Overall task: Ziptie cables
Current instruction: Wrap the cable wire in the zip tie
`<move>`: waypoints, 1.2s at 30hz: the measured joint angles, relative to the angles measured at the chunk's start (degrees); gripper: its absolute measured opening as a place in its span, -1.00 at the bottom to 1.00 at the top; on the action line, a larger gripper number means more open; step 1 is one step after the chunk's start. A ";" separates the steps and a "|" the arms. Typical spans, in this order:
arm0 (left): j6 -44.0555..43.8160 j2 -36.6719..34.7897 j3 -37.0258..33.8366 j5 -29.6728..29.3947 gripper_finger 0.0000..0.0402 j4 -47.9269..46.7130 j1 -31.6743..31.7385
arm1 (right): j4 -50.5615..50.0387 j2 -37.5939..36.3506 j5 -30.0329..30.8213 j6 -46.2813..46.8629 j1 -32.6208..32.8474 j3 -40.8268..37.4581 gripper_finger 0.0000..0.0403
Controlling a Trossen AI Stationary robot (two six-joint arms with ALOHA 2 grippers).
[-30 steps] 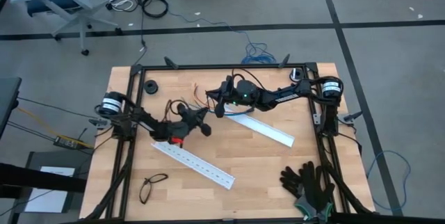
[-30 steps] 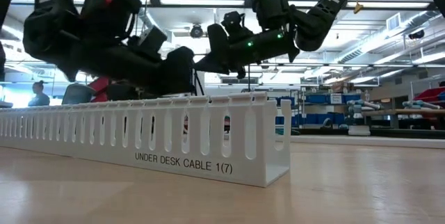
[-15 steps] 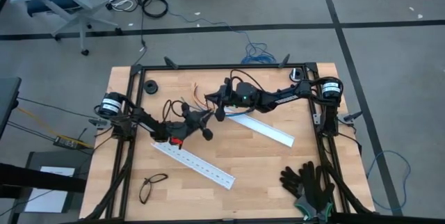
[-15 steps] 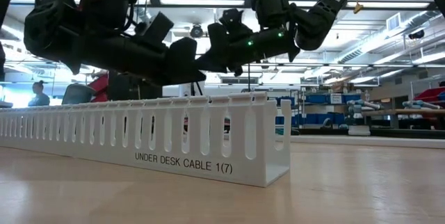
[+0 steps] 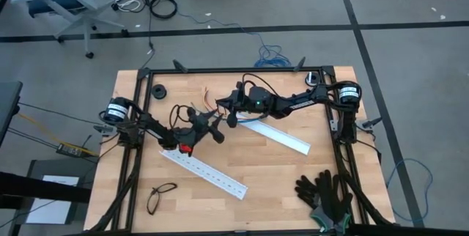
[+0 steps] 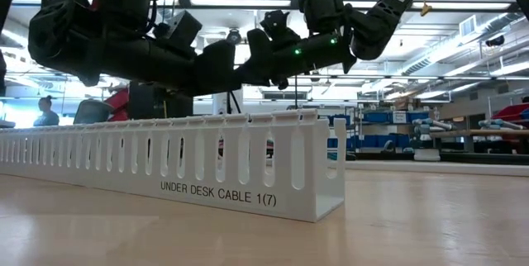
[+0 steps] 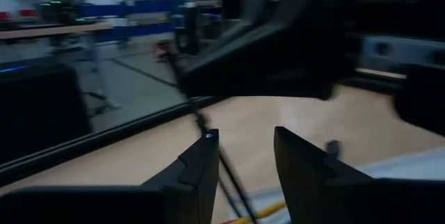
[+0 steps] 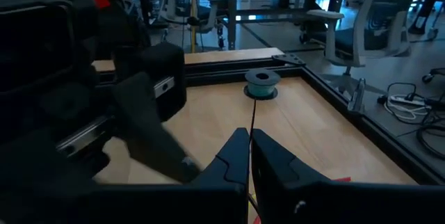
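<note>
The cables show as thin coloured wires on the wood between my two arms; yellow and orange strands lie below my left fingers. My left gripper is open and level at the table's middle. A thin dark strip runs through its gap, close by one finger; whether they touch I cannot tell. My right gripper is shut on that strip, facing the left one from the right. My right gripper pinches the thin dark strip between its two fingertips. The fingers come level from the table's right side. The strip stands out beyond the tips toward my left gripper, clear of the table.
Two white perforated rails lie on the table, one near left and one under my right arm; the near one fills the low view. A tape roll sits far left, glasses near left, black gloves near right.
My left gripper has opened and rolled a little at the wrist, staying over the table's middle. My right gripper has kept shut on the strip and held its place.
</note>
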 joint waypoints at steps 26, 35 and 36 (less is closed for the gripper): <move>-1.26 0.02 1.20 0.00 -0.76 -2.13 5.01 | 0.44 0.02 0.51 -4.55 0.11 0.00 -1.00; -5.95 0.07 1.20 1.80 -0.98 -6.93 5.01 | 1.44 0.04 1.19 -4.44 0.05 0.00 -1.00; -5.79 0.07 1.20 1.78 -0.99 -6.93 5.01 | 1.24 0.04 1.16 -4.18 -0.03 0.00 -1.00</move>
